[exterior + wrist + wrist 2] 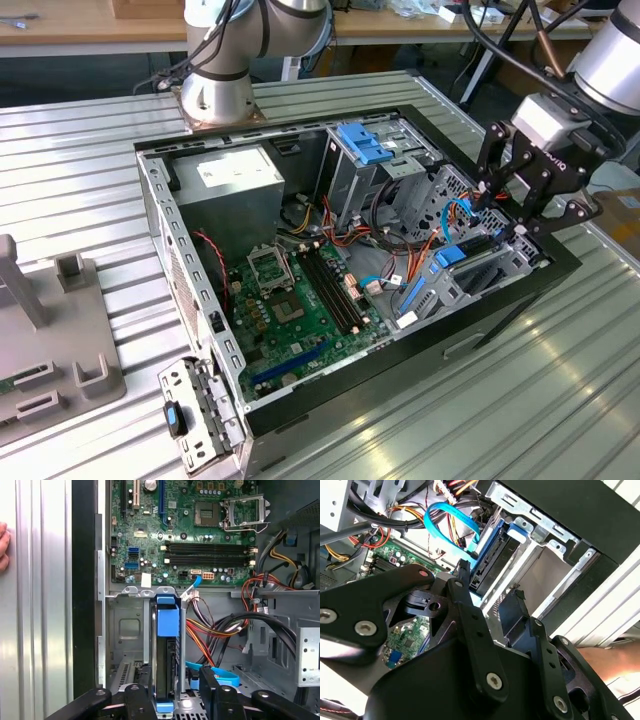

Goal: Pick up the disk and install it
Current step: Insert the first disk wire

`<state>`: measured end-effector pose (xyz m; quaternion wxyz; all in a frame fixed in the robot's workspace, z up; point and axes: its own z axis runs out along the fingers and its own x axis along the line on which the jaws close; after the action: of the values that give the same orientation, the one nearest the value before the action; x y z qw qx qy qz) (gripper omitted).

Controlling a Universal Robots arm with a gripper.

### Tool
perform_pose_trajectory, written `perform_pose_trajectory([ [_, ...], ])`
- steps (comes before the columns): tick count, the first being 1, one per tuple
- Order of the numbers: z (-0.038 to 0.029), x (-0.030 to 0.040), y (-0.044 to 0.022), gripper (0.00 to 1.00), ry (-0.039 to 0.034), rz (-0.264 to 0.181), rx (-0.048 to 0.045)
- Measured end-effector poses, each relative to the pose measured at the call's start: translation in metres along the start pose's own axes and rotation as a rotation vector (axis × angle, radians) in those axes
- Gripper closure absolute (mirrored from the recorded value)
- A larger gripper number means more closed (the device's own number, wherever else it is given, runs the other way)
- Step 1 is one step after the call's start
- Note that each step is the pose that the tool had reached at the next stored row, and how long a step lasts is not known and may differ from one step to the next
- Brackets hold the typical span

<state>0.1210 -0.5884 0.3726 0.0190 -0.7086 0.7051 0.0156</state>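
**Disk on edge in the cage slot, jaws spread either side: our worries**

In the first wrist view, the disk (167, 652) stands on edge in the drive cage (127, 592) at the front corner of the case, blue carrier facing up. The gripper (174, 680) hangs right over it with its jaws spread, one finger on each side. We see a gap on at least one side, so nothing is pinched. We can't tell whether the disk is pushed fully home.

What could go wrong, as we see it:
- The blue flat cable (215, 672) and the orange-red wire bundle (210, 630) run just beside one finger. A sideways nudge could snag them or tug a connector.
- The cage's sheet-metal edges sit close on the other side, so a tilted move could jam a finger against the rail or cock the disk in its slot.
- A person's hand (3, 542) rests on the ribbed table (40, 630) beside the black case wall (82, 605). It's near enough that a wide swing that way looks like a bad idea.

For open room, straight up out of the case looks like the clear way. Toward the motherboard (175, 530) it opens up more, while the case wall hems in the other side
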Motion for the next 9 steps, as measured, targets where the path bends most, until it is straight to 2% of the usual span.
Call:
perform_pose_trajectory([
  [3,0.0001,-0.0014,-0.0029,0.49,0.0,-0.008,-0.0004],
  [6,0.0003,-0.0015,-0.0044,0.49,-0.001,-0.091,-0.0044],
  [9,0.0005,-0.0031,-0.0063,0.49,-0.0011,-0.116,-0.0056],
])
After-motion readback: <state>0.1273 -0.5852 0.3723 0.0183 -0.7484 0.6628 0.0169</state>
